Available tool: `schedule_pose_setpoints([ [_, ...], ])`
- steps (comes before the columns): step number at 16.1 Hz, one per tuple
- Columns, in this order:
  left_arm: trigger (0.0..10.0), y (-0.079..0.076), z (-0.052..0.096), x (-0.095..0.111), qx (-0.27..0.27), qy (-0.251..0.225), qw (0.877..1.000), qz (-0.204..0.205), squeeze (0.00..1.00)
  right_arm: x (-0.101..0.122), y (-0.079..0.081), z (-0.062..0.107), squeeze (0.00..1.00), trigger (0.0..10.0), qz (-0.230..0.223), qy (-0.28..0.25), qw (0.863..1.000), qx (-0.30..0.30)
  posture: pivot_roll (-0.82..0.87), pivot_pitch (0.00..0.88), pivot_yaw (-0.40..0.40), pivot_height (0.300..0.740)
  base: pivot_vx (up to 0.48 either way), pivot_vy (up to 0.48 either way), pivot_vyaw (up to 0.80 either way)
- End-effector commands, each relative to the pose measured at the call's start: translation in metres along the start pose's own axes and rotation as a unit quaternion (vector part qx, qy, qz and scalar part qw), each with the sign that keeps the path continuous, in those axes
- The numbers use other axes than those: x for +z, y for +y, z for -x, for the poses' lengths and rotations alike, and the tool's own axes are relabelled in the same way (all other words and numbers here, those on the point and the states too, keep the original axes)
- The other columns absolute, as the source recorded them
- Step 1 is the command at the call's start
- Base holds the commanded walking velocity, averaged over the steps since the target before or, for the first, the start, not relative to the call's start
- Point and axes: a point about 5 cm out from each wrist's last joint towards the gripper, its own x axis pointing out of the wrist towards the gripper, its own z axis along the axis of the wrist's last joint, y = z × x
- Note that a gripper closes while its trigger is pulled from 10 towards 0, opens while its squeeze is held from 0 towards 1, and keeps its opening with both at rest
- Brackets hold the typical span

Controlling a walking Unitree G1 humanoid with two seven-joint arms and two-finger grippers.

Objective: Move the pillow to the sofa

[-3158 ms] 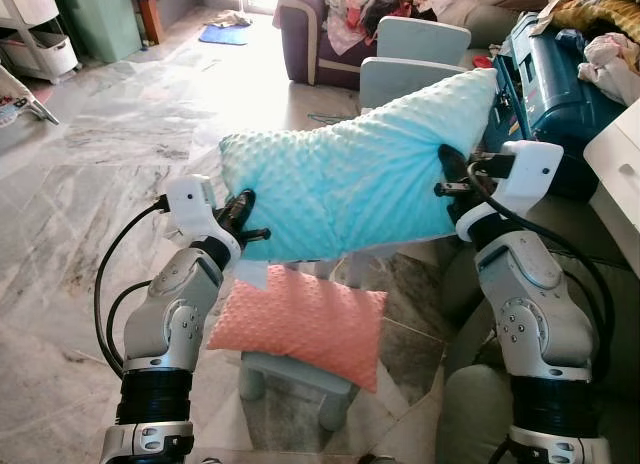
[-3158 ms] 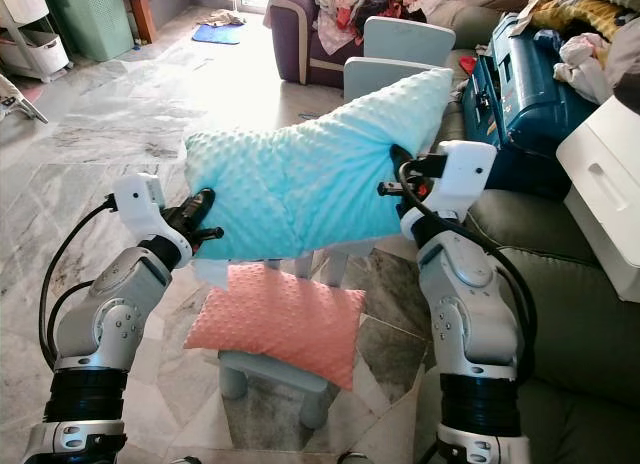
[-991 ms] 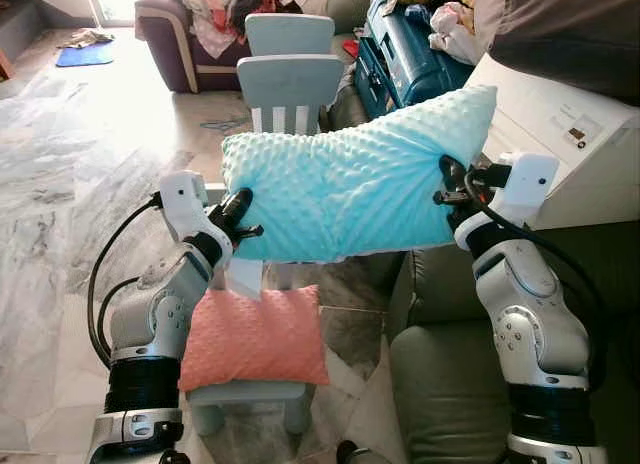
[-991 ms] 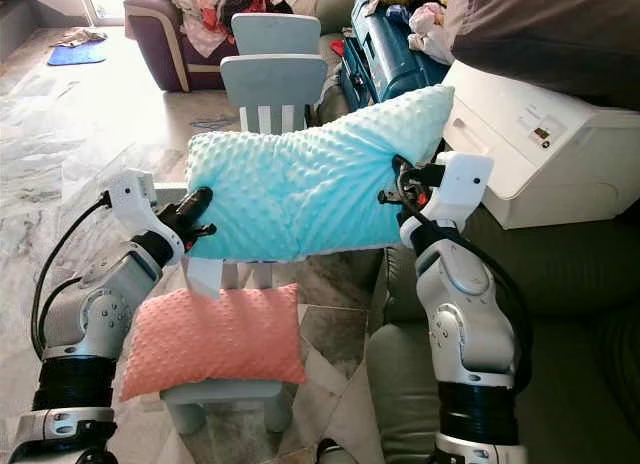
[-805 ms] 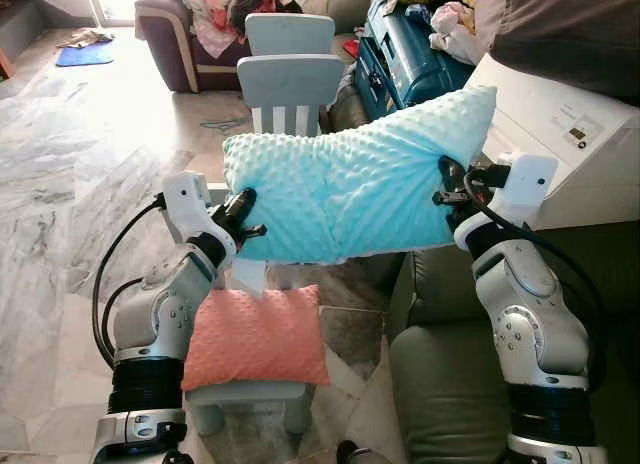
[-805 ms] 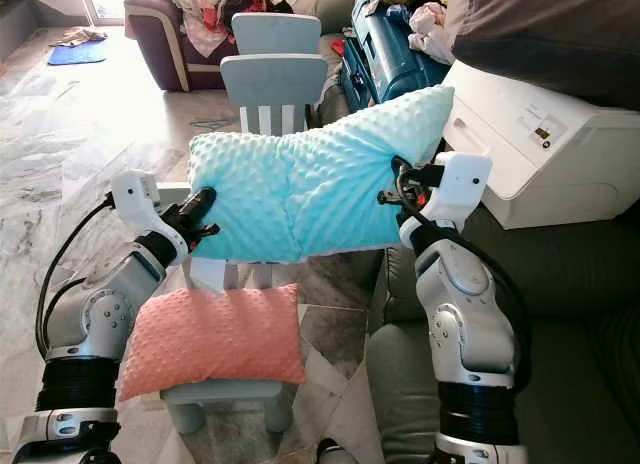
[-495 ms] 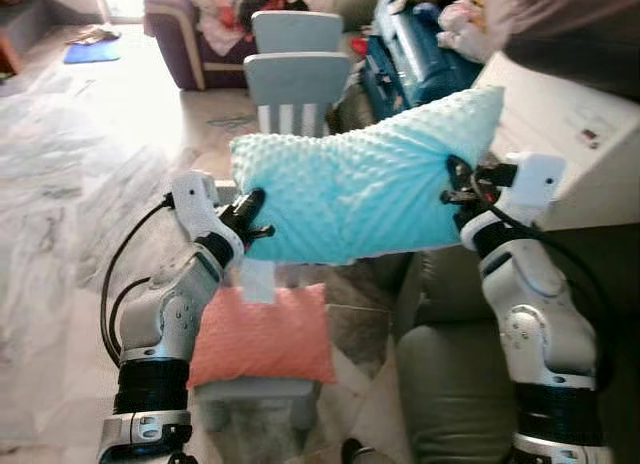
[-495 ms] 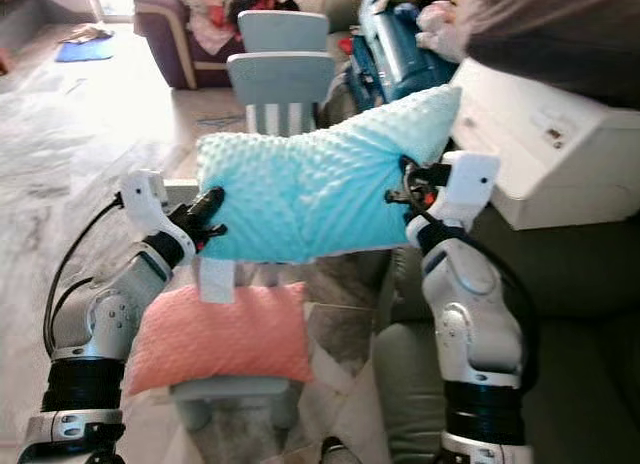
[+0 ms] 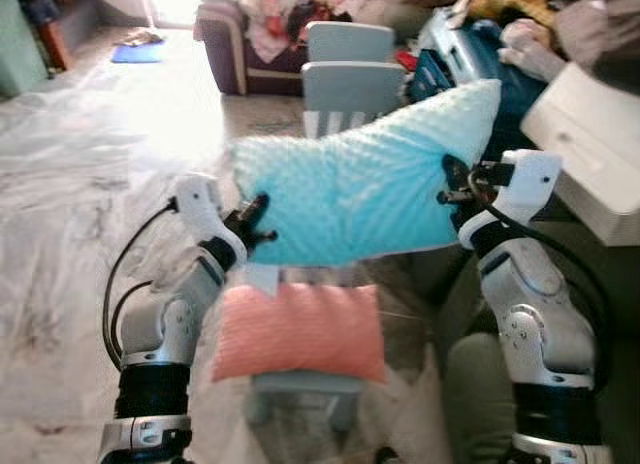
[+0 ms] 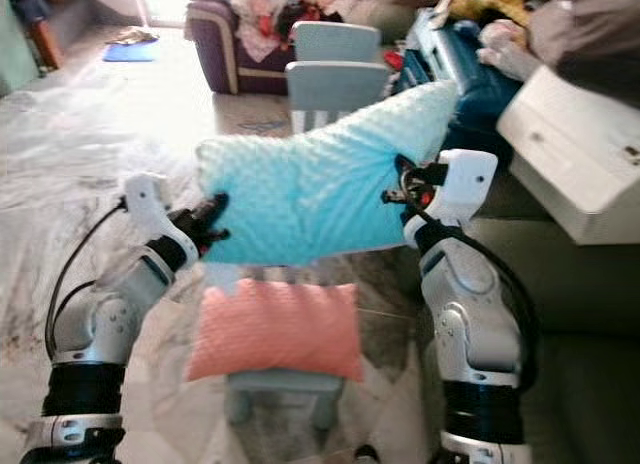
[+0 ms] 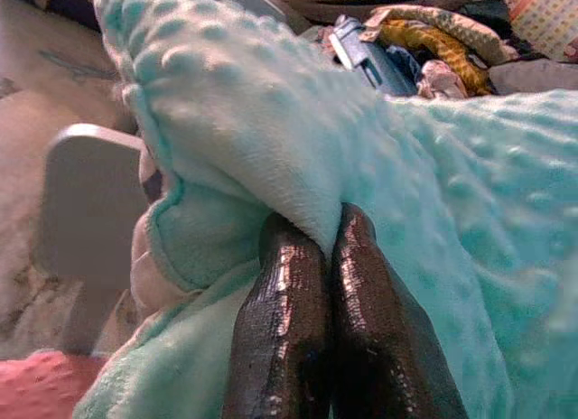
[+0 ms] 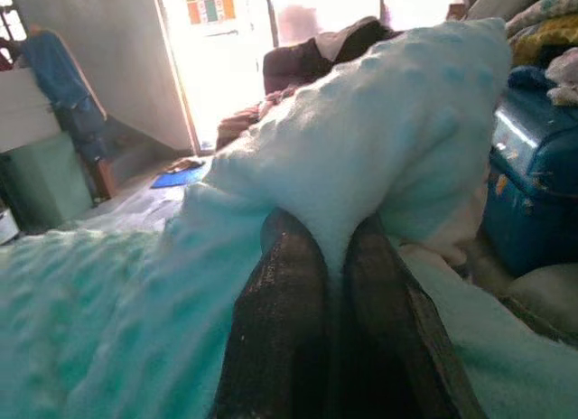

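Left eye view shows my left gripper (image 9: 256, 220) and right gripper (image 9: 450, 189) each pinching an end of the dimpled turquoise plush pillow (image 9: 365, 189), fingers (image 11: 280, 283) pressed on fabric, holding it in the air above a coral pillow (image 9: 298, 331) on a small grey stool (image 9: 300, 394).

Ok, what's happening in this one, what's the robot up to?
The robot is carrying a turquoise dotted pillow in the air with both arms. The left end effector pinches one end, the right end effector the other. Below it, a coral pillow rests on a small grey stool. The pillow is not yet on a sofa; the picture is blurred.
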Motion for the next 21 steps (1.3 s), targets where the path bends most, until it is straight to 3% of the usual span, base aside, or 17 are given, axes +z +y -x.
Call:
schedule_pose_setpoints([
  [1, 0.0, -0.0037, 0.0002, 0.0082, -0.011, -0.016, 1.000, -0.016, 0.00, 0.0102, 0.0049, -0.0018, 0.00, 0.0, 0.003, -0.019, 1.000, 0.010, -0.16, 0.085, -0.036, 0.740, 0.000, 0.251, 0.00],
  [6, 0.5, -0.0049, 0.0013, 0.0068, -0.016, -0.014, 1.000, -0.007, 0.00, 0.0106, 0.0048, -0.0015, 0.00, 0.0, 0.003, -0.018, 1.000, 0.010, -0.16, 0.089, -0.034, 0.740, 0.000, 0.000, 0.00],
  [21, 0.0, -0.0094, 0.0003, -0.0002, -0.032, -0.003, 0.999, -0.001, 0.00, 0.0090, 0.0060, -0.0031, 0.00, 0.0, 0.002, -0.017, 1.000, 0.008, -0.16, 0.085, -0.030, 0.740, 0.000, 0.000, 0.00],
])
